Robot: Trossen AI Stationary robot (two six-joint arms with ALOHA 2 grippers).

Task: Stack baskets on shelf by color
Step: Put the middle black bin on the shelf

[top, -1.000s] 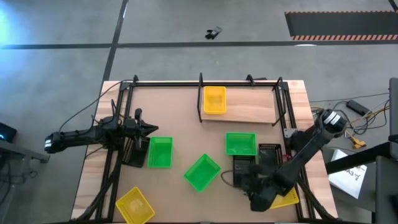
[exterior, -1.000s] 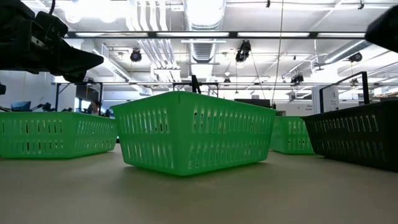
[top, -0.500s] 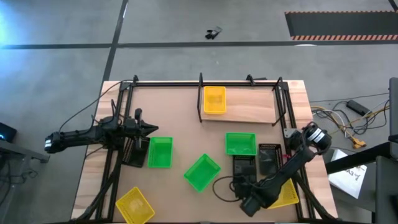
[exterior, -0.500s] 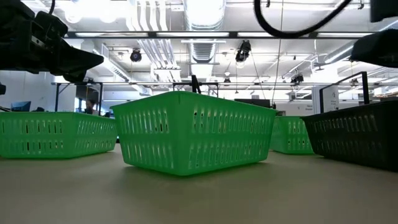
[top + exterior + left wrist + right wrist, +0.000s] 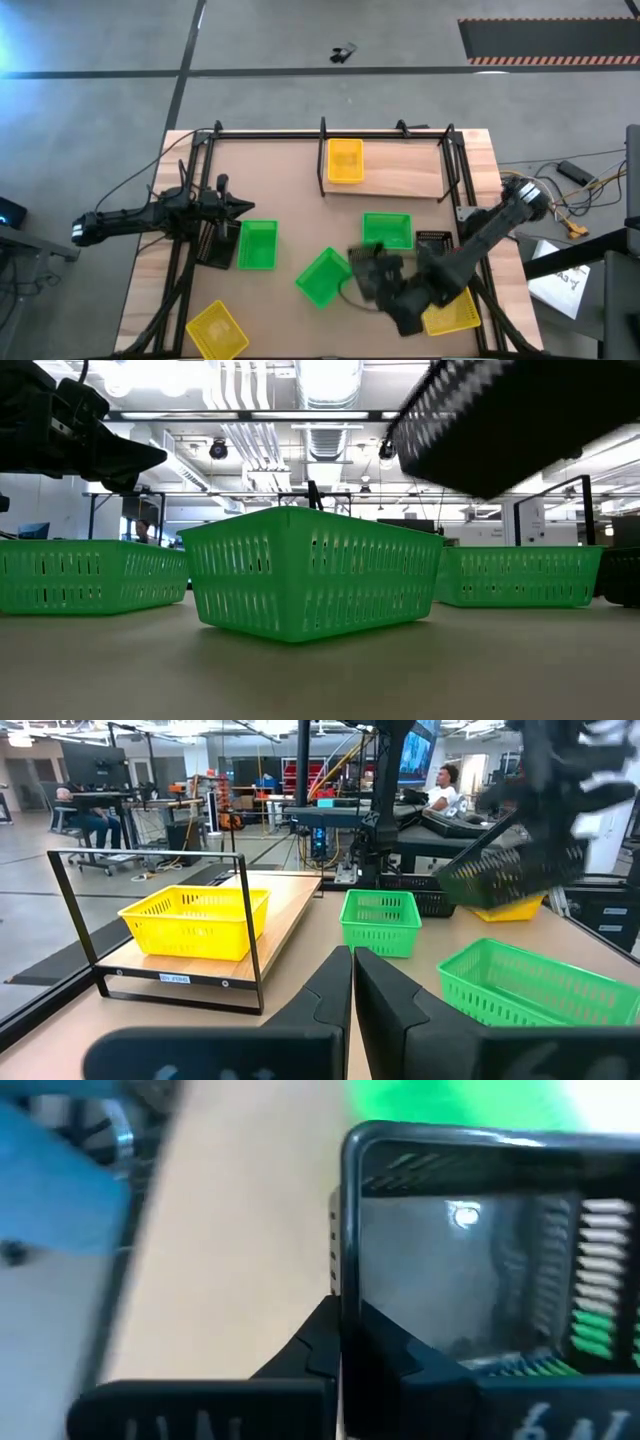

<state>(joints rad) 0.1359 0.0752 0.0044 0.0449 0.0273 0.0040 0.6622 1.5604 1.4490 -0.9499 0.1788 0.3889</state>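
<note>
My right gripper (image 5: 397, 297) is shut on a black basket (image 5: 510, 420), which hangs tilted in the air over the table's near middle. One yellow basket (image 5: 345, 160) stands on the shelf (image 5: 400, 180). Three green baskets (image 5: 257, 245) (image 5: 323, 277) (image 5: 386, 231) rest on the table, as do two yellow ones (image 5: 217, 330) (image 5: 450, 316) near the front edge. Another black basket (image 5: 434, 243) stands right of the far green one. My left gripper (image 5: 243, 207) waits shut above the table's left side. My right gripper pinches one wall of the black basket at its rim (image 5: 345, 1285), with one finger (image 5: 312, 1342) outside the wall and the other inside the basket. The basket is lifted clear of the table and tilts (image 5: 470, 450), its bottom facing down toward the near edge.
Thin black posts (image 5: 455, 175) frame the shelf at the table's far side. A black basket (image 5: 214, 247) lies under my left arm. People sit at desks in the room beyond the table (image 5: 445, 785). Bare tabletop lies between the shelf and the green baskets.
My right gripper has shut on the black basket's wall, then risen and swung toward the table's left. The basket, which stood on the table at the near right, is now lifted clear and tilted. My left arm has kept still.
</note>
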